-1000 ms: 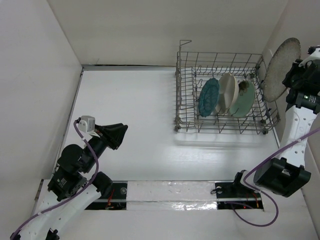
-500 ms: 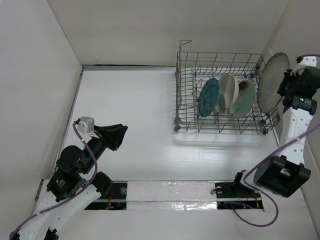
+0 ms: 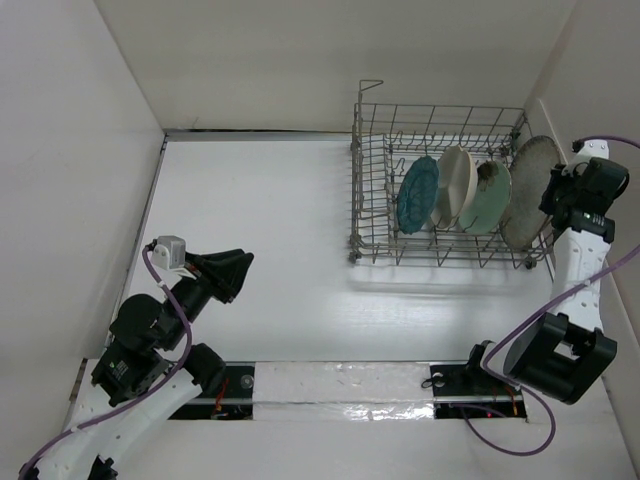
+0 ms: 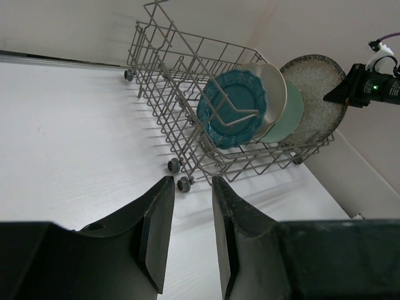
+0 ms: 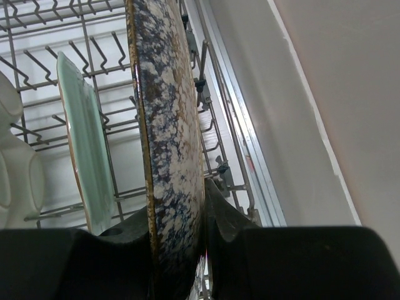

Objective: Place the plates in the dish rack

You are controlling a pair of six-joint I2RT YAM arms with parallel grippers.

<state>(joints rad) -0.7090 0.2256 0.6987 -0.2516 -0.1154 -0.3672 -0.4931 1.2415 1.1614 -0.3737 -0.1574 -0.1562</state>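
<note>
Right tool [image 5: 178, 228] is clamped on the speckled plate [image 3: 528, 190], which stands on edge at the right end of the dish rack [image 3: 440, 110], beside the three other plates [image 3: 455, 185]. Looks like the last step: seat it between the tines, then let go. Left tool [image 4: 187, 231] is parted and empty, lower left.

Checking all three views now: no lettering, label, brand mark or number is legible on anything.
</note>
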